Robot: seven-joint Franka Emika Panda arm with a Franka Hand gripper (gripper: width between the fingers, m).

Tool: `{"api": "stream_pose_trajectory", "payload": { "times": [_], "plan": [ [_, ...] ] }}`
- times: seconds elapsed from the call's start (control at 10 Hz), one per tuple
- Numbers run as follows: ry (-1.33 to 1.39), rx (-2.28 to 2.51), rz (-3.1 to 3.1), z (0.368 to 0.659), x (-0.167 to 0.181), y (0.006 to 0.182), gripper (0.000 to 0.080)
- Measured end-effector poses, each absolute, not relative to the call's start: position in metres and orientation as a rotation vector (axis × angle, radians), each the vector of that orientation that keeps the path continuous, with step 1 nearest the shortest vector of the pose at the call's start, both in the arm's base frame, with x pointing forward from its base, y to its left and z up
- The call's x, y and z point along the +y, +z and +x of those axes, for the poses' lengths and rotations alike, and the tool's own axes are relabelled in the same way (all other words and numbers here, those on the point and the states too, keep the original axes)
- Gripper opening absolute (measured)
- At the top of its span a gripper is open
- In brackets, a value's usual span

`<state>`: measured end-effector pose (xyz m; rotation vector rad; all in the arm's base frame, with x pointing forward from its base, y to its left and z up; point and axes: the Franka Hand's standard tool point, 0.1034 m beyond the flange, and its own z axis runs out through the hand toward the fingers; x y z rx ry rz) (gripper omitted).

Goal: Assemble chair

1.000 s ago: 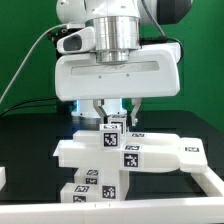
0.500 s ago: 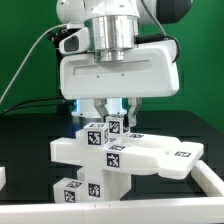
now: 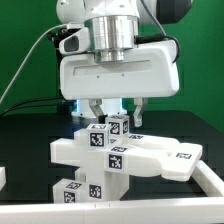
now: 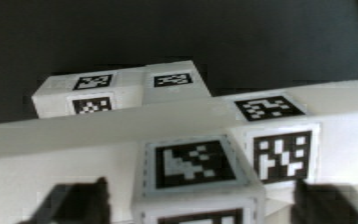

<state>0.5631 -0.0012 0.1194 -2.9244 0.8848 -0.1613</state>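
Note:
The chair [image 3: 150, 160] is a joined cluster of matte white tagged parts on the black table: a wide slab across, with an upright tagged post [image 3: 108, 133] rising through its middle. My gripper [image 3: 115, 116] hangs straight over that post. It is open, with one finger [image 3: 94, 112] on each side of the post's top and a gap on both sides. In the wrist view the post's tagged top [image 4: 202, 165] lies between my dark fingers [image 4: 73, 203], apart from both. Farther off are another tagged block [image 4: 123, 90] and the slab [image 4: 318, 100].
A white raised rim [image 3: 210, 186] runs along the table at the exterior view's lower right. A small white piece [image 3: 3, 178] shows at the lower left edge. The black table [image 3: 30, 140] extends to the exterior view's left, and a green wall stands behind.
The chair cluster shifted a little toward the exterior view's left early on. Since half a second ago my fingers have spread apart and let go of the post.

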Motion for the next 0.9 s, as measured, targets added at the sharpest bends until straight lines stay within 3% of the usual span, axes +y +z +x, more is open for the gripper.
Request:
{"api": "stream_pose_trajectory", "payload": {
  "times": [0.1, 0.4, 0.9],
  "plan": [
    [-0.163, 0.876, -2.912, 0.564, -0.001, 0.131, 0.0624],
    [-0.143, 0.859, -2.862, 0.573, 0.0, 0.181, 0.0648],
    [-0.145, 0.867, -2.859, 0.574, 0.001, 0.181, 0.0649]
  ]
}}
